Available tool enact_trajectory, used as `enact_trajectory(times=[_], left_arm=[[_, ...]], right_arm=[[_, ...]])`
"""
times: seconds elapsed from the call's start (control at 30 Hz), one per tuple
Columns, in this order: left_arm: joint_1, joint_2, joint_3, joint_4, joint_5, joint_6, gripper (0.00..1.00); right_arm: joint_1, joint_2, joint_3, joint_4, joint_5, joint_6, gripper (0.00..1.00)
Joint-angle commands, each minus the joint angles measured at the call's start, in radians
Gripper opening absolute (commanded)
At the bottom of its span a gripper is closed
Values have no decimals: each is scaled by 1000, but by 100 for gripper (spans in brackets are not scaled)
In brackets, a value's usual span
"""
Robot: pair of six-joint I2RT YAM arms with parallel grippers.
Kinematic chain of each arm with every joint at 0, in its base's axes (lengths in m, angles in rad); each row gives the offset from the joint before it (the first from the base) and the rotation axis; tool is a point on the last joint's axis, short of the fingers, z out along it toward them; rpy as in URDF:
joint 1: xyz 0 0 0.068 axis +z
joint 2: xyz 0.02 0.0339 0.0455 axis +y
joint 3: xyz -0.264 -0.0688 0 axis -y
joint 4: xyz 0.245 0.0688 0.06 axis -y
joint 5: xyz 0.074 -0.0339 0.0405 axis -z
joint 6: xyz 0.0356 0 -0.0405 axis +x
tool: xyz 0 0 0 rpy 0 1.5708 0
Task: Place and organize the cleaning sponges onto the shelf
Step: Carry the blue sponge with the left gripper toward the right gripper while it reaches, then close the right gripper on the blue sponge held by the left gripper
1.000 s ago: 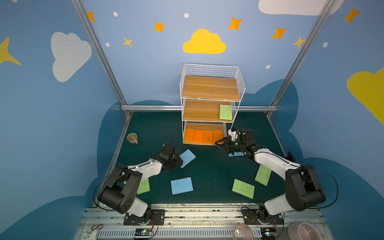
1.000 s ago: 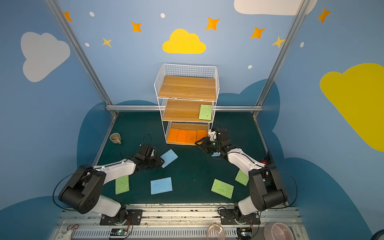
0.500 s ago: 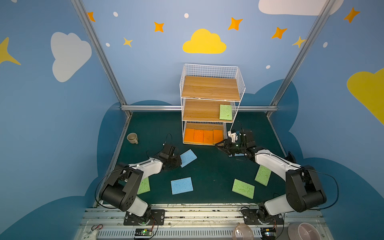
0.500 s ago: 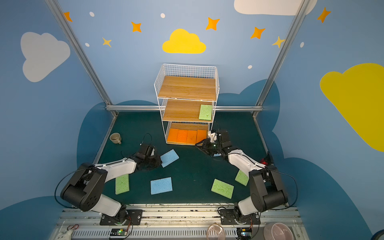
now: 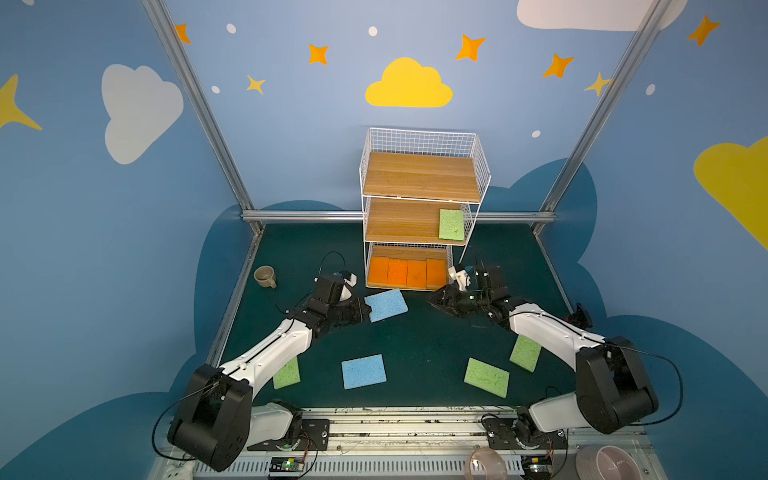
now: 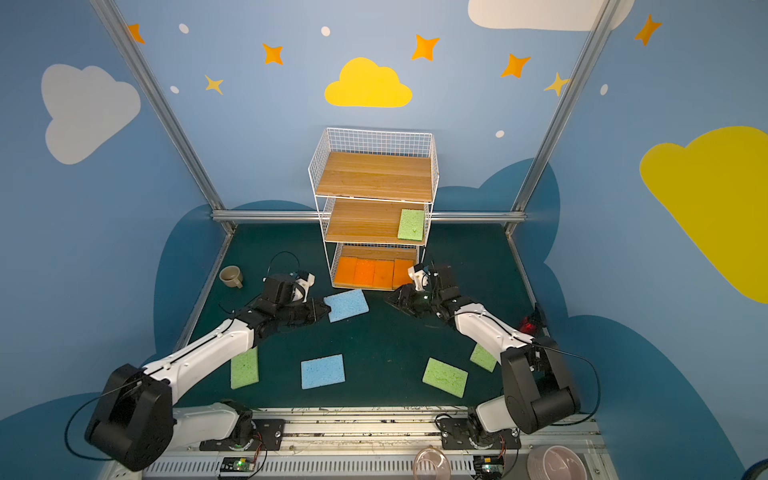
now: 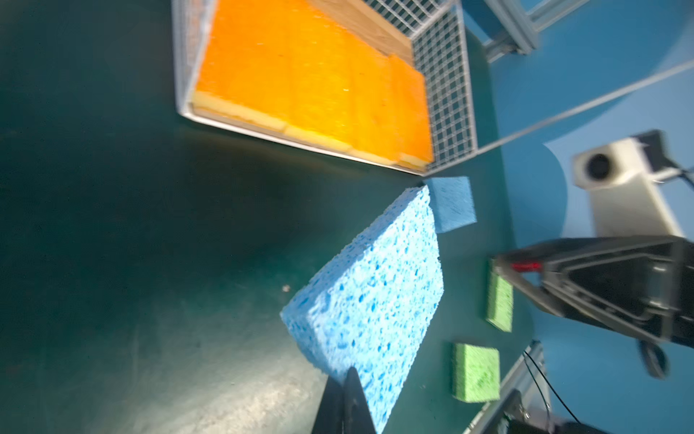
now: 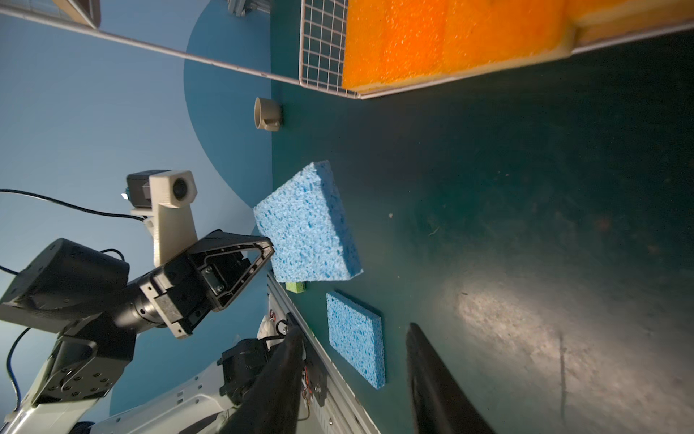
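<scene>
One green sponge [image 5: 287, 375] under left arm [image 5: 272, 347]

Dark green mat [image 5: 415, 340]: flat blue sponge [image 5: 363, 371] front middle; front-left green sponge [image 5: 286, 373]; two right green sponges [image 5: 486, 377] near each other, not touching; mug [image 5: 264, 276] far left; shelf [image 5: 419, 174] at back. Second blue sponge [image 7: 450, 204] by shelf corner, blurred, probably flat on mat. Shelf middle board: lone green sponge [image 5: 451, 224] at right end. Bottom board: four orange sponges [image 5: 407, 273] in touching row.
</scene>
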Motion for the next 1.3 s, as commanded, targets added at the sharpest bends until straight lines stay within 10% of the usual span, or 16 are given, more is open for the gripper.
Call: enact_trajectory(times=[0.0,1.27], left_arm=[[-2,-31,12,-28,80,30,3],[-13,-83,34,3,226,-9,3]], right_arm=[[27,-39,-14,19,-73,-33,48],[62,35,123,-58,-109,-104,48]])
